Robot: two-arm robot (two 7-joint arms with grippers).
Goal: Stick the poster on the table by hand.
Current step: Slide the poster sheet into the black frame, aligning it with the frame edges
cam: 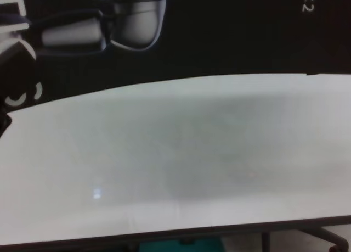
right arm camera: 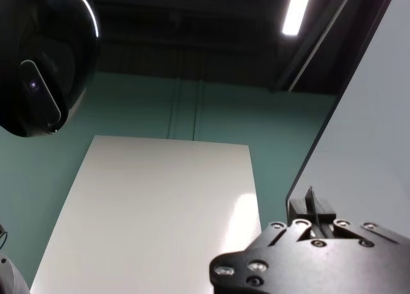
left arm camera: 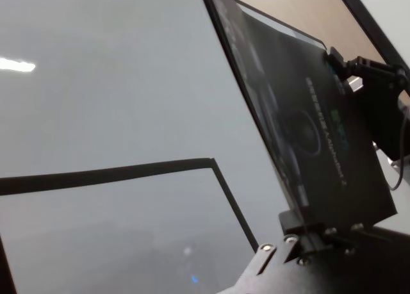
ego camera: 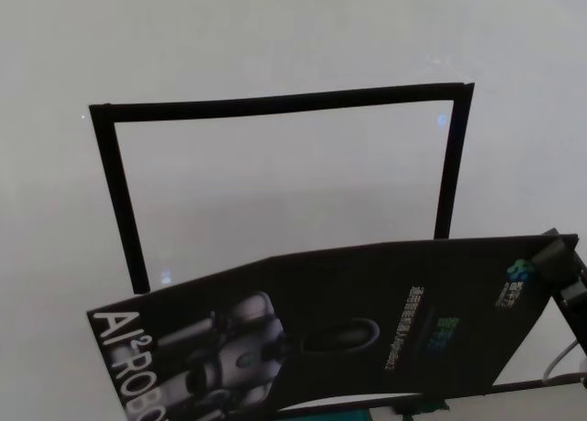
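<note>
Between both black boxy grippers hangs the glossy black robot-print poster (ego camera: pixel 367 320), above the white matte table (ego camera: pixel 275 36): right gripper (ego camera: pixel 561 265) clamps its far-right corner, left gripper (left arm camera: pixel 314 237) pinches its opposite edge w/ jaws closed.

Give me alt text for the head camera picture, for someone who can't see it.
A glossy black poster with a silver robot picture is held tilted above a white table, its right corner gripped by the right pincer. Beyond it, black tape marks a rectangular outline on the tabletop.
</note>
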